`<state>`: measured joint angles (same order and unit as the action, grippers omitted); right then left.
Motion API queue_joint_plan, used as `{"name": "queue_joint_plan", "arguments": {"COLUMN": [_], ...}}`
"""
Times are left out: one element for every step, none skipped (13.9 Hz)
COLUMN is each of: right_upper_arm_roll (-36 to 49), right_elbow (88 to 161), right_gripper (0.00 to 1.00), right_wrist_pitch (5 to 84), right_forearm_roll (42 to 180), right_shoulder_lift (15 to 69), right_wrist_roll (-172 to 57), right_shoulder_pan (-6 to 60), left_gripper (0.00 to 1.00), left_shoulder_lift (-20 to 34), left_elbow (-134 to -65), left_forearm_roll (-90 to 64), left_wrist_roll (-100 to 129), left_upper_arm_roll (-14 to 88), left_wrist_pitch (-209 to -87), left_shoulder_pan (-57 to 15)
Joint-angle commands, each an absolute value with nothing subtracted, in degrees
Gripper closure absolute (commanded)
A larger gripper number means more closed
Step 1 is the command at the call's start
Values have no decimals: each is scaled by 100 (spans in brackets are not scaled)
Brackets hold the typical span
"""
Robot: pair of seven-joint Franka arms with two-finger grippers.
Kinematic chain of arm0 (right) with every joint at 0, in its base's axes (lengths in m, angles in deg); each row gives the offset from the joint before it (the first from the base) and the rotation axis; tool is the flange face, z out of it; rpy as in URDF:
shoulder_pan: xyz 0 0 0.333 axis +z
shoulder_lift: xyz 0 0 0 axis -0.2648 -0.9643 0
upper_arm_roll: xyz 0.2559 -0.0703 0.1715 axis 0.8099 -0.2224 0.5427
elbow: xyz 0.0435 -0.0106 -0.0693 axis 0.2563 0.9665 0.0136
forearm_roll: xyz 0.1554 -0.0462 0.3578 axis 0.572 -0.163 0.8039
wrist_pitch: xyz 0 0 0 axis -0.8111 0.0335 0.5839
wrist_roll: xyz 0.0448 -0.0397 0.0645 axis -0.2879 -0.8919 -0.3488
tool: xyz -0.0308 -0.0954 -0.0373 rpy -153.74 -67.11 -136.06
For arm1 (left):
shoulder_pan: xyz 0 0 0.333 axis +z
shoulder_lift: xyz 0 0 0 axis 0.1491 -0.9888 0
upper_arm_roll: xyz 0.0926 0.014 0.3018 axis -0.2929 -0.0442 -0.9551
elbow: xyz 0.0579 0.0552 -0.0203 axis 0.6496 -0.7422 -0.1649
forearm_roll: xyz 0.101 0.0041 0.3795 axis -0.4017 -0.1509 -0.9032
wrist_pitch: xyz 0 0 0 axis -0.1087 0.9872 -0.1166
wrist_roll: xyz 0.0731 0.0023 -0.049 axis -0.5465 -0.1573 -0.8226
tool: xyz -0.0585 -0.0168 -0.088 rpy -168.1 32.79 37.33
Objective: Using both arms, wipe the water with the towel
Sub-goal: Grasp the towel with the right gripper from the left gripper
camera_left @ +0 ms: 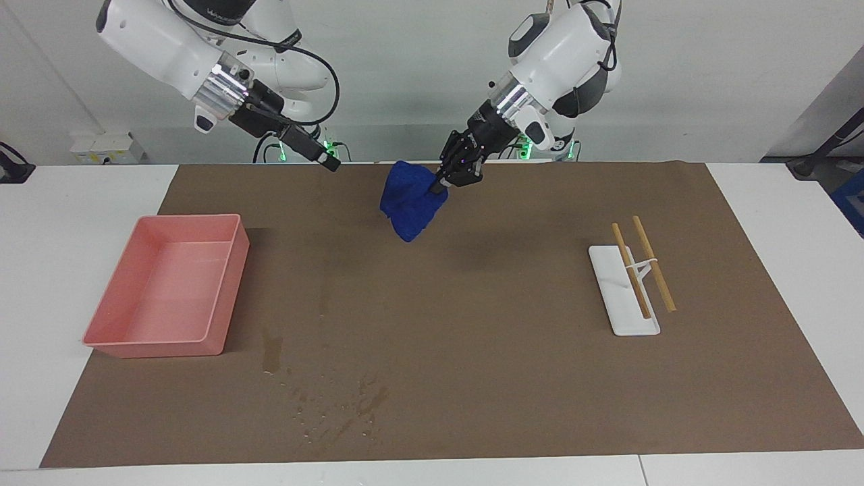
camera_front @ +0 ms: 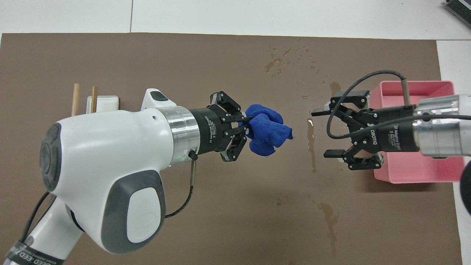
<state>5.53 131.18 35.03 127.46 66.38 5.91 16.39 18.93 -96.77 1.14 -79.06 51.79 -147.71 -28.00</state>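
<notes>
A bunched blue towel [camera_left: 407, 202] [camera_front: 268, 134] hangs in the air over the brown mat [camera_left: 513, 378], with my left gripper [camera_left: 439, 189] [camera_front: 247, 125] shut on its edge. My right gripper [camera_left: 325, 159] [camera_front: 319, 134] is raised and open, its fingers pointing at the towel with a gap between them. The water [camera_left: 337, 405] [camera_front: 283, 62] lies as dark blotches and droplets on the mat, farther from the robots than the towel. One streak [camera_front: 312, 143] runs under the right gripper.
A pink tray [camera_left: 229, 283] [camera_front: 415, 84] stands at the right arm's end of the mat. Toward the left arm's end is a white holder [camera_left: 624, 297] [camera_front: 103, 103] with two wooden sticks.
</notes>
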Motion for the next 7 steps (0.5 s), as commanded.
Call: {"name": "queue_joint_plan", "arguments": {"right_upper_arm_roll": [567,575,567,567,567,567,567], "right_elbow": [13586,13586,13586,13577,13577,13577,13586], "right_gripper": [0,0,0,0,0,0,0], "right_wrist_pitch": [4142,4135,4135,4152,4161,4187,4187], "right_forearm_roll": [13245,13247,13256,13247,13247,13247,13247], "right_shoulder_lift": [6785,6785,6785,6777,6776,6768,6776], "right_wrist_roll": [801,810,810,810,792,801,801], "right_shoulder_pan": [1790,1816,1886,1878,1870,1869,1887], "left_gripper": [100,100,100,100,100,100,100], "left_shoulder_lift": [1890,1890,1899,1908,1908,1908,1908], "left_elbow": [-9667,-9667,-9693,-9720,-9720,-9703,-9694], "left_forearm_roll": [241,311,338,338,338,338,338], "left_wrist_roll": [-8238,-8317,-8361,-8388,-8414,-8475,-8502], "left_upper_arm_roll": [5114,5131,5132,5123,5132,5132,5140], "left_wrist_pitch": [-15136,-15137,-15137,-15145,-15137,-15145,-15154], "left_shoulder_pan": [-3090,-3177,-3326,-3414,-3450,-3459,-3502]}}
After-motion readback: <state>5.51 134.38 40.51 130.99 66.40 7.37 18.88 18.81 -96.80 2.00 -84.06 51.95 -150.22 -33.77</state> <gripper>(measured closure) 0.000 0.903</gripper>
